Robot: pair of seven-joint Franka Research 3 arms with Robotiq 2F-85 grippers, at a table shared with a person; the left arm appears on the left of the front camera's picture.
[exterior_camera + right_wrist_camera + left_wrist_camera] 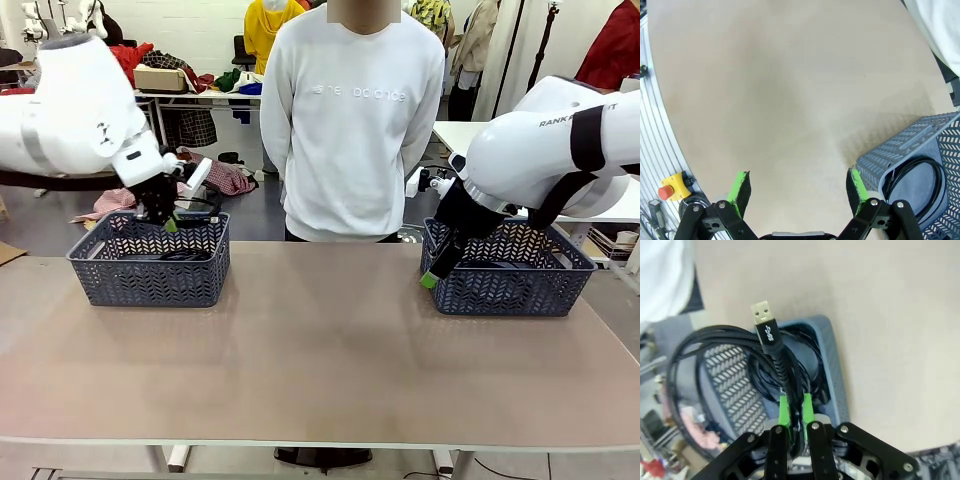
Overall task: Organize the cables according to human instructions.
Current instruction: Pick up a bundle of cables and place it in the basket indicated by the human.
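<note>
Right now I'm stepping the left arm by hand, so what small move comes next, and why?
Probably lower the left end effector slightly and open it. It is shut on a coiled cable held above the left basket, which already holds cable, so release should drop the coil inside.

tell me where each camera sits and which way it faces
Front view: fixed between the arms, facing across the table at the person; both white arms show.
Left wrist view: on the left arm, looking down past the left end effector, shut on a cable, into the left basket.
Right wrist view: on the right arm, open right end effector over the table.
Shared: right basket in front and right wrist views.
</note>
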